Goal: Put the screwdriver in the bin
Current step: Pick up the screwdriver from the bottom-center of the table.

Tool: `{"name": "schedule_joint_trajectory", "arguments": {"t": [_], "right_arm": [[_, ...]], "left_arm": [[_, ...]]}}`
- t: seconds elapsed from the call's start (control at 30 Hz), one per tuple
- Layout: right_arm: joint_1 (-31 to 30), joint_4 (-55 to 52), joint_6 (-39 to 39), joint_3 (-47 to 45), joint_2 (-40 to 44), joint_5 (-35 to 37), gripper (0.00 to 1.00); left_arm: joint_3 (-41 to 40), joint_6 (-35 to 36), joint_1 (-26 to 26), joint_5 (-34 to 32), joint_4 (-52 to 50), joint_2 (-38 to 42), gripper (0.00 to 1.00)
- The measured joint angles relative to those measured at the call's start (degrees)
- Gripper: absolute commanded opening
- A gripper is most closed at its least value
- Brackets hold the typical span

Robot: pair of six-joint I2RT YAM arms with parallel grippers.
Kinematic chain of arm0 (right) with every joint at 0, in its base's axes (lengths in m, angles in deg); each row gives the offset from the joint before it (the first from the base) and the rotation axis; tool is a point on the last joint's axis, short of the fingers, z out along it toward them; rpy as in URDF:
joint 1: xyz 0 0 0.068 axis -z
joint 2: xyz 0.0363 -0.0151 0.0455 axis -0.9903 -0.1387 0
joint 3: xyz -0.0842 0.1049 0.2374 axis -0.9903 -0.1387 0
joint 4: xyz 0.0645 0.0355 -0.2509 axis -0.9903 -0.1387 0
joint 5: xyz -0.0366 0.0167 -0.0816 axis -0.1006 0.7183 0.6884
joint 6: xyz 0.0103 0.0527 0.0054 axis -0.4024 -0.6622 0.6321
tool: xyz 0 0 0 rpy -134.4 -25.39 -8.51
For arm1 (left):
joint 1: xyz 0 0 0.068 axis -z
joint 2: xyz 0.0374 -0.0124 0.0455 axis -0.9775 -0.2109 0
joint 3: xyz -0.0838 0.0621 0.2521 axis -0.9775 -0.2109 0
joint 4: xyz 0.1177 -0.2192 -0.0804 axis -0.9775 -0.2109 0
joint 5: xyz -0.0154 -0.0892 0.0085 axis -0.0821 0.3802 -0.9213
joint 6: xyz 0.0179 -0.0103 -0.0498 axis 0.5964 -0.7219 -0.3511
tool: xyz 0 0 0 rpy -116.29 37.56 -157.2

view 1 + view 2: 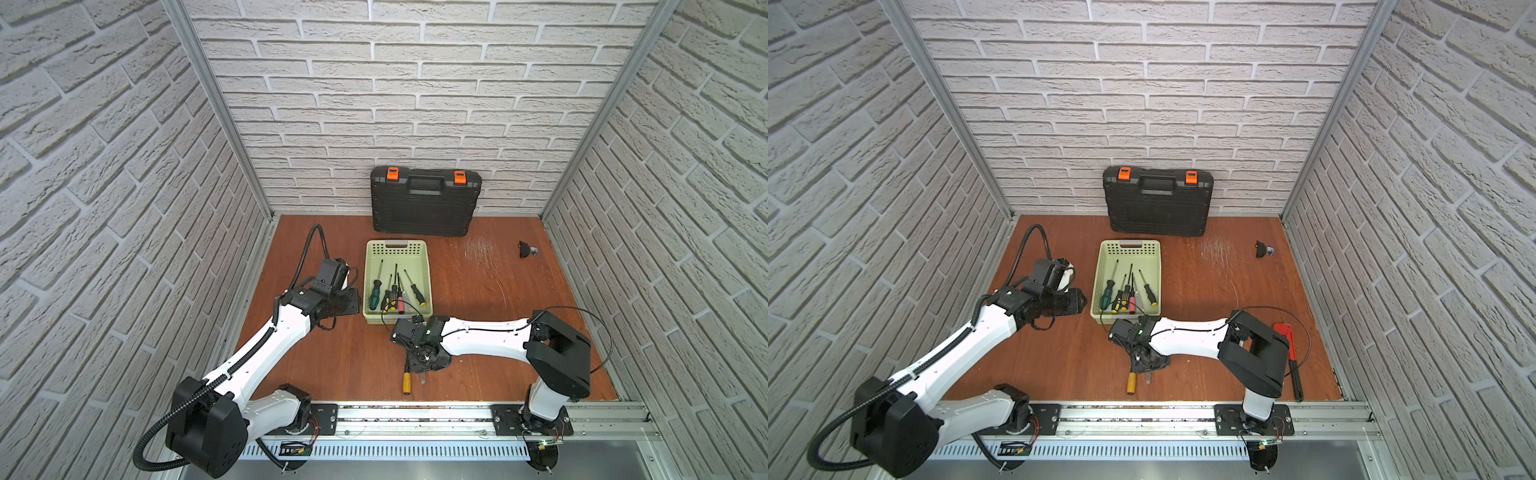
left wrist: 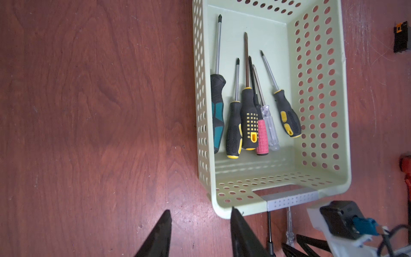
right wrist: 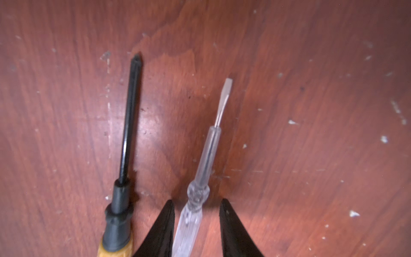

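Right jaws, spread, straddle the handle of the clear screwdriver (image 3: pixel 196 193), unpinched; left jaws spread too

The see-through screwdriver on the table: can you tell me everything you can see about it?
The clear screwdriver is small, with a see-through plastic handle and sleeve and a thin silver shaft ending in a flat tip. It lies flat on the brown table, outside the bin, beside a bigger yellow-handled screwdriver without touching it. The right hand's open fingers straddle its handle; whether they touch it yet is unclear.
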Motion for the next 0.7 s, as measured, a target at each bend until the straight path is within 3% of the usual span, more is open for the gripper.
{"name": "schedule_joint_trajectory", "arguments": {"t": [0.23,0.4,0.7], "right_arm": [[0.0,0.7,0.5,0.17,-0.15,-0.61,0.23],[0.0,1.11,0.61,0.11,-0.13,-1.05,0.07],[-0.11,3.45,0.5,-4.81,4.22,-2.64,0.06]], "left_arm": [[0.0,0.07,-0.02,-0.59,-0.04,-0.02,0.45],[0.44,0.07,-0.26,-1.11,-0.39,-0.04,0.45],[1.92,-0.92,-0.26,-1.09,-0.33,-1.57,0.45]]}}
